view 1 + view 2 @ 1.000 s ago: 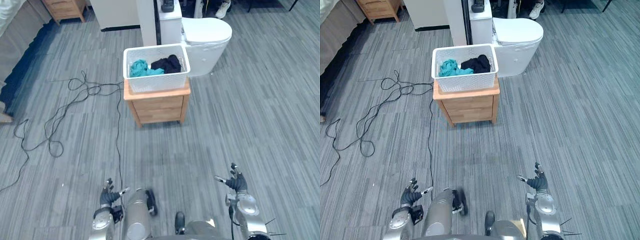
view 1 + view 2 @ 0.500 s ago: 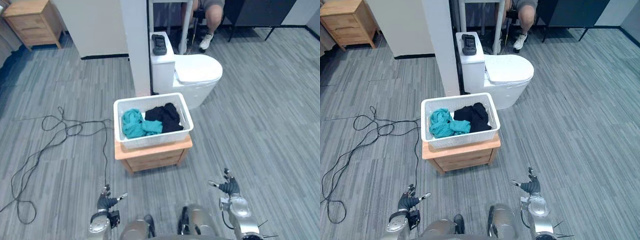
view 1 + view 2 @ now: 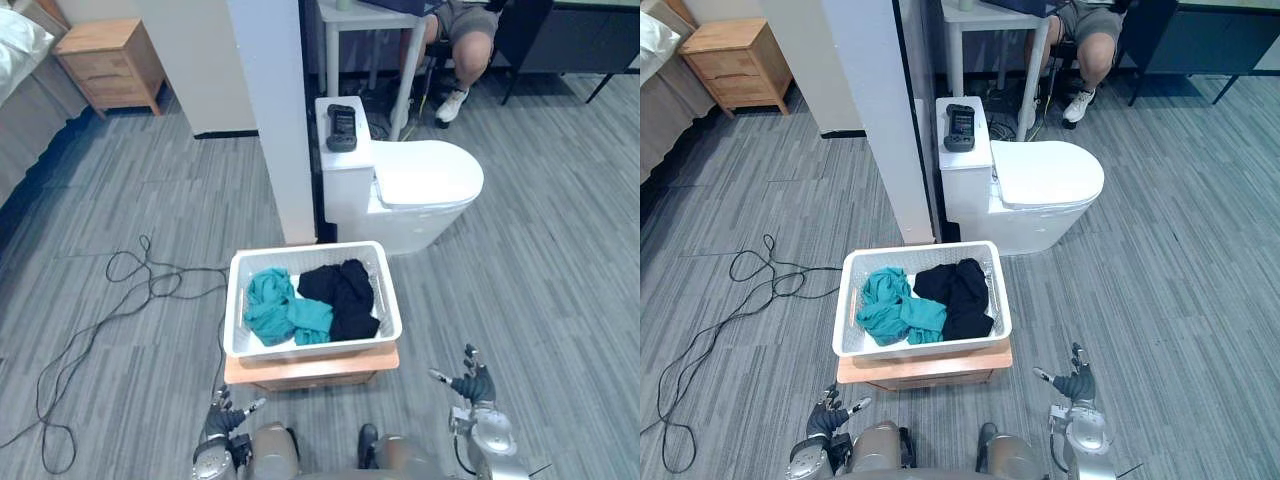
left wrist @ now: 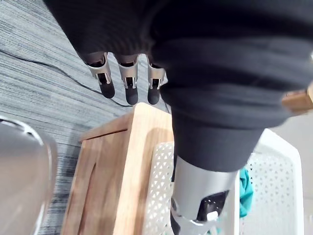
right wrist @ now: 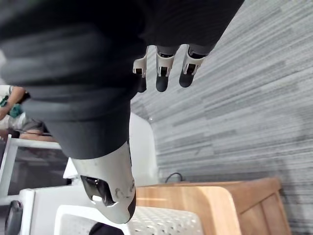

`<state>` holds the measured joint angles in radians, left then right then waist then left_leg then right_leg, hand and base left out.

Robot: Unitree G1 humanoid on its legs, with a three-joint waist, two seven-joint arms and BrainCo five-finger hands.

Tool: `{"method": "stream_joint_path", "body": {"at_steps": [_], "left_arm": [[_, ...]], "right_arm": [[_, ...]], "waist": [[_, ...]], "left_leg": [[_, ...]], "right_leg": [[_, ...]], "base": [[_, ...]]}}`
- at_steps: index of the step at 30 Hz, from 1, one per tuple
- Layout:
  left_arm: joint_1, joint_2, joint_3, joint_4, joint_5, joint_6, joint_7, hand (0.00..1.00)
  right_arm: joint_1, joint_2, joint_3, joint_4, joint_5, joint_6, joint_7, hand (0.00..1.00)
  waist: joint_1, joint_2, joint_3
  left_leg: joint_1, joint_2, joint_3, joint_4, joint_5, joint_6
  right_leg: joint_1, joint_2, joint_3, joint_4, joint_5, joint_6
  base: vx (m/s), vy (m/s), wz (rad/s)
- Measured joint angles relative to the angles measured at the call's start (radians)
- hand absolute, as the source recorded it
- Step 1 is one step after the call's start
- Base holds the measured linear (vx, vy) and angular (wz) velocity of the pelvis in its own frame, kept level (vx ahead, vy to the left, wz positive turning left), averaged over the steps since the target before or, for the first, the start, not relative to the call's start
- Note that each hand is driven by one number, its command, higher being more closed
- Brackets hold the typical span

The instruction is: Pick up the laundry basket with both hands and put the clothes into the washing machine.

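Now that the approach has closed the gap, the basket (image 3: 310,349) sits within reach; left hand (image 3: 222,420) and right hand (image 3: 470,385) hang open, empty.

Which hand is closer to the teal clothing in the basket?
Left. The left hand sits just before the laundry basket, at the end where the teal garment lies; the right hand is beyond its other end.

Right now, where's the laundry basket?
In the left eye view the laundry basket sits centre, on the small wooden cabinet just ahead of the robot, with the white toilet beyond it.
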<state>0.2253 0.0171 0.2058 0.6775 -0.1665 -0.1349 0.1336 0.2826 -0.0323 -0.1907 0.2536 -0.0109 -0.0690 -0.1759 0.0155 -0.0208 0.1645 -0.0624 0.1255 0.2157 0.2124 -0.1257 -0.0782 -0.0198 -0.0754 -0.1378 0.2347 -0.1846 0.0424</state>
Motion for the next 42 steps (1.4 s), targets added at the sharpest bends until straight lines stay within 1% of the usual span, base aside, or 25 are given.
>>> {"method": "stream_joint_path", "body": {"at_steps": [2,6,9,10,12,14,16,17,19,20,21,22,25,26,27,28,29,30,33,35,36,38,42], "left_arm": [[0.011,0.010,0.012,-0.023,0.000,0.000,0.000,0.00],[0.020,0.037,0.041,-0.089,0.000,-0.002,0.000,0.00],[0.014,0.058,0.039,-0.121,0.000,-0.005,0.002,0.00],[0.004,0.062,0.035,-0.122,0.000,-0.006,0.002,0.00],[-0.026,0.079,0.018,-0.121,0.001,-0.006,0.004,0.00],[-0.059,0.091,-0.009,-0.121,0.003,-0.007,0.016,0.00],[-0.100,0.093,-0.028,-0.116,0.004,-0.007,0.025,0.00],[-0.135,0.097,-0.052,-0.112,0.006,-0.007,0.032,0.00],[-0.169,0.097,-0.069,-0.102,0.013,-0.007,0.044,0.00],[-0.204,0.105,-0.084,-0.082,0.020,-0.007,0.047,0.00],[-0.231,0.114,-0.095,-0.061,0.023,-0.007,0.049,0.00],[-0.245,0.117,-0.096,-0.046,0.025,-0.007,0.052,0.00],[-0.315,0.123,-0.130,0.035,0.052,-0.001,0.071,0.00],[-0.343,0.122,-0.139,0.062,0.058,0.001,0.075,0.00],[-0.356,0.122,-0.141,0.077,0.063,0.002,0.080,0.00],[-0.374,0.122,-0.149,0.100,0.066,0.006,0.090,0.00],[-0.383,0.123,-0.152,0.112,0.068,0.007,0.091,1.00],[-0.407,0.125,-0.159,0.140,0.075,0.012,0.093,1.00],[-0.469,0.127,-0.170,0.178,0.092,0.017,0.107,1.00],[-0.507,0.127,-0.177,0.186,0.096,0.015,0.108,1.00],[-0.515,0.127,-0.177,0.187,0.095,0.016,0.109,1.00],[-0.532,0.130,-0.176,0.182,0.095,0.015,0.126,1.00],[-0.524,0.149,-0.177,0.177,0.090,0.015,0.131,1.00]], "right_arm": [[0.004,0.004,0.000,-0.042,-0.001,-0.002,0.000,0.00],[0.003,0.004,0.000,-0.072,-0.008,-0.004,0.000,0.00],[-0.011,-0.009,0.000,-0.070,-0.009,-0.013,0.000,0.00],[-0.024,-0.023,0.000,-0.058,-0.009,-0.016,0.000,0.00],[-0.068,-0.053,0.004,0.005,-0.009,-0.020,-0.001,0.00],[-0.123,-0.078,0.012,0.063,-0.010,-0.018,-0.003,0.00],[-0.189,-0.104,0.032,0.107,-0.013,-0.018,-0.007,0.00],[-0.239,-0.122,0.048,0.148,-0.020,-0.017,-0.018,0.00],[-0.285,-0.131,0.054,0.174,-0.020,-0.013,-0.020,0.00],[-0.320,-0.131,0.055,0.193,-0.020,-0.012,-0.023,0.00],[-0.362,-0.133,0.069,0.230,-0.021,-0.009,-0.027,0.00],[-0.383,-0.134,0.079,0.248,-0.021,-0.008,-0.028,0.00],[-0.481,-0.135,0.115,0.340,-0.021,0.003,-0.041,0.00],[-0.533,-0.134,0.133,0.394,-0.021,0.007,-0.042,0.00],[-0.550,-0.133,0.138,0.410,-0.021,0.009,-0.042,0.00],[-0.588,-0.135,0.157,0.447,-0.021,0.010,-0.043,0.00],[-0.610,-0.135,0.166,0.466,-0.021,0.011,-0.043,0.00],[-0.659,-0.135,0.181,0.504,-0.021,0.011,-0.043,1.00],[-0.767,-0.148,0.212,0.572,-0.032,0.014,-0.041,1.00],[-0.841,-0.161,0.248,0.606,-0.052,0.035,-0.036,1.00],[-0.848,-0.162,0.251,0.605,-0.055,0.036,-0.035,1.00],[-0.862,-0.166,0.266,0.604,-0.061,0.039,-0.035,1.00],[-0.859,-0.174,0.267,0.595,-0.059,0.043,-0.036,1.00]], "waist": [[-0.001,-0.005,-0.009],[0.000,0.000,-0.016],[-0.002,0.017,-0.034],[-0.003,0.026,-0.039],[-0.007,0.031,-0.039],[-0.006,0.037,-0.035],[-0.007,0.049,-0.023],[-0.009,0.062,-0.010],[-0.010,0.075,0.001],[-0.015,0.080,0.020],[-0.025,0.081,0.036],[-0.028,0.082,0.043],[-0.028,0.083,0.081],[-0.027,0.082,0.110],[-0.027,0.082,0.121],[-0.027,0.085,0.134],[-0.027,0.087,0.140],[-0.027,0.087,0.158],[-0.026,0.086,0.186],[-0.021,0.086,0.212],[-0.019,0.086,0.214],[-0.004,0.086,0.217],[-0.005,0.084,0.222]], "left_leg": [[0.016,-0.015,0.010,-0.028,0.000,0.000],[0.056,-0.024,0.015,-0.071,0.000,0.001],[0.068,-0.024,0.019,-0.101,0.005,0.003],[0.072,-0.029,0.018,-0.116,0.011,0.002],[0.074,-0.033,0.013,-0.149,0.029,0.001],[0.065,-0.033,0.004,-0.180,0.052,-0.001],[0.035,-0.030,0.005,-0.182,0.057,0.003],[0.015,-0.030,0.003,-0.185,0.070,0.008],[0.005,-0.033,0.002,-0.195,0.078,0.011],[0.000,-0.038,-0.003,-0.199,0.082,0.017],[-0.014,-0.040,-0.003,-0.199,0.087,0.021],[-0.025,-0.040,-0.002,-0.199,0.093,0.022],[-0.073,-0.044,-0.001,-0.199,0.116,0.029],[-0.082,-0.046,0.001,-0.199,0.122,0.033],[-0.084,-0.049,0.002,-0.199,0.128,0.035],[-0.100,-0.054,-0.001,-0.199,0.139,0.039],[-0.108,-0.055,-0.001,-0.199,0.142,0.039],[-0.119,-0.056,0.001,-0.199,0.152,0.043],[-0.139,-0.059,0.000,-0.199,0.172,0.050],[-0.145,-0.060,-0.002,-0.199,0.184,0.050],[-0.150,-0.060,-0.002,-0.199,0.185,0.049],[-0.172,-0.060,-0.004,-0.200,0.190,0.046],[-0.172,-0.065,-0.020,-0.200,0.192,0.048]], "right_leg": [[0.006,-0.011,0.003,-0.019,0.000,0.009],[0.036,-0.012,0.006,-0.057,0.002,0.011],[0.047,-0.004,0.010,-0.077,0.004,0.014],[0.050,0.002,0.010,-0.089,0.010,0.022],[0.044,0.005,0.011,-0.104,0.014,0.022],[0.025,0.010,0.013,-0.116,0.032,0.014],[-0.005,0.020,0.022,-0.124,0.049,0.012],[-0.025,0.022,0.030,-0.135,0.072,0.009],[-0.041,0.022,0.032,-0.141,0.086,0.011],[-0.041,0.018,0.032,-0.150,0.091,0.014],[-0.056,0.017,0.033,-0.151,0.101,0.014],[-0.067,0.017,0.034,-0.152,0.109,0.013],[-0.119,0.015,0.043,-0.153,0.136,0.014],[-0.132,0.013,0.054,-0.153,0.142,0.013],[-0.133,0.010,0.055,-0.153,0.142,0.013],[-0.148,0.005,0.056,-0.152,0.149,0.021],[-0.157,0.004,0.057,-0.152,0.152,0.024],[-0.170,0.003,0.059,-0.151,0.163,0.023],[-0.193,0.002,0.064,-0.151,0.183,0.023],[-0.200,0.002,0.069,-0.150,0.193,0.019],[-0.206,0.002,0.071,-0.149,0.196,0.019],[-0.231,0.003,0.077,-0.150,0.207,0.020],[-0.229,0.002,0.074,-0.152,0.210,0.024]], "base": [[0.14,0.081,-0.08],[0.10,0.031,-0.03],[0.09,-0.020,-0.06],[0.09,-0.011,0.00],[0.06,-0.012,0.01],[0.00,-0.005,-0.04],[-0.03,-0.007,-0.14],[-0.05,0.010,-0.16],[-0.05,0.030,-0.07],[-0.05,0.034,0.01],[-0.09,0.043,0.02],[-0.11,0.038,-0.05],[-0.13,0.033,-0.07],[-0.13,0.023,-0.09],[-0.17,0.021,-0.05],[-0.12,0.012,0.02],[-0.15,0.013,-0.02],[-0.11,0.013,-0.08],[-0.17,0.021,-0.03],[-0.17,0.020,-0.01],[-0.13,0.009,-0.04],[-0.09,0.004,-0.07],[0.00,0.007,0.02]]}}
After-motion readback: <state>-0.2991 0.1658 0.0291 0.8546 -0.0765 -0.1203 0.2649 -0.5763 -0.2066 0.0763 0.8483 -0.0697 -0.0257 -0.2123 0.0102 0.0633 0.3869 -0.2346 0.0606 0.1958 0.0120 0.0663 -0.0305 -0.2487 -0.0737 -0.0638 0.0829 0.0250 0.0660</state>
